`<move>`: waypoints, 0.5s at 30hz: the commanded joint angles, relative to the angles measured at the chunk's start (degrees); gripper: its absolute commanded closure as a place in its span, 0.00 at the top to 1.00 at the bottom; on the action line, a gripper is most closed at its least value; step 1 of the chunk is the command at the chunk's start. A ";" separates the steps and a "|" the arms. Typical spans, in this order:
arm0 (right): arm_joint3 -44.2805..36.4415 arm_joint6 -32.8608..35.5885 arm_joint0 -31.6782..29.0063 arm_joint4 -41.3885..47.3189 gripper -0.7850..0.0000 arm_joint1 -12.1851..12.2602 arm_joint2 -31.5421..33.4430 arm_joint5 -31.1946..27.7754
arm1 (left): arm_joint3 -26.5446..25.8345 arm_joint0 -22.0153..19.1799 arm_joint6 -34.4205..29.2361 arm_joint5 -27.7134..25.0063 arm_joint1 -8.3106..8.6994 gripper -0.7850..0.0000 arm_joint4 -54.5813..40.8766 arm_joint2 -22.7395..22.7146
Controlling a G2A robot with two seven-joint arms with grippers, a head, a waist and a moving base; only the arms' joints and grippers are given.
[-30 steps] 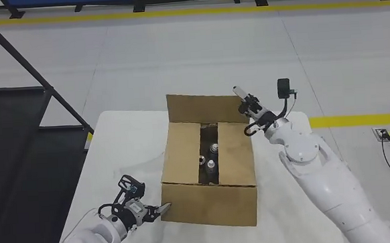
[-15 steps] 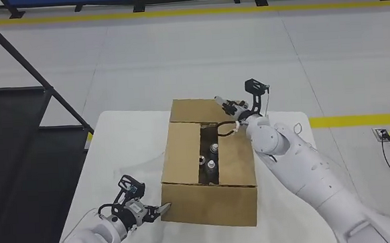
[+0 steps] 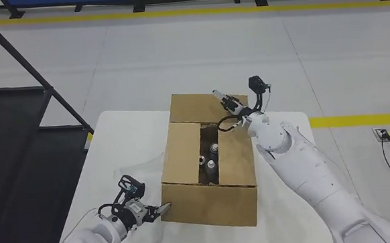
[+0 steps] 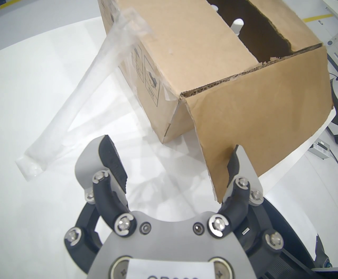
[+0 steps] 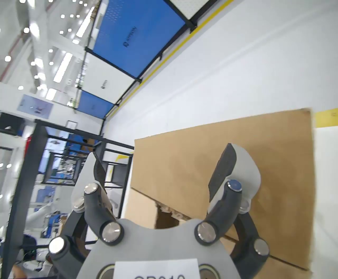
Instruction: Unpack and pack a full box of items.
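Hovering spread at the box (image 3: 184, 156) back flap (image 3: 194, 107), right claw (image 5: 163, 161) likely means to fold it open; left claw (image 4: 171, 148) spread too.

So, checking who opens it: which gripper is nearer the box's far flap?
Right. The right gripper hangs open at that far flap; the left gripper sits open by the box, at its near side.

You can read nothing whole — handling symbols (image 4: 149, 79) mark the box (image 4: 206, 60) on its nine-o'clock side, a cropped label (image 4: 169, 269) sits on the left gripper (image 4: 171, 156), another on the right gripper (image 5: 163, 161) — and there is tiny print on the blue panels (image 5: 137, 37).
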 commanded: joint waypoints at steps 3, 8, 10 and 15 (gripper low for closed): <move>-11.48 10.68 -7.17 1.78 1.00 2.63 5.05 -2.83 | 0.22 0.07 0.77 0.48 -0.02 1.00 -0.52 -0.18; -20.25 15.16 -13.14 2.77 1.00 4.29 8.95 -0.43 | 1.03 0.21 3.11 -0.37 0.10 1.00 -4.46 -1.64; -20.25 15.16 -13.14 2.77 1.00 4.29 8.95 -0.43 | 1.11 0.54 3.63 -1.67 0.30 1.00 -6.19 -3.03; -20.45 15.50 -13.74 3.99 1.00 4.27 9.16 -0.88 | 2.28 1.46 6.09 0.56 0.34 1.00 -11.60 -5.67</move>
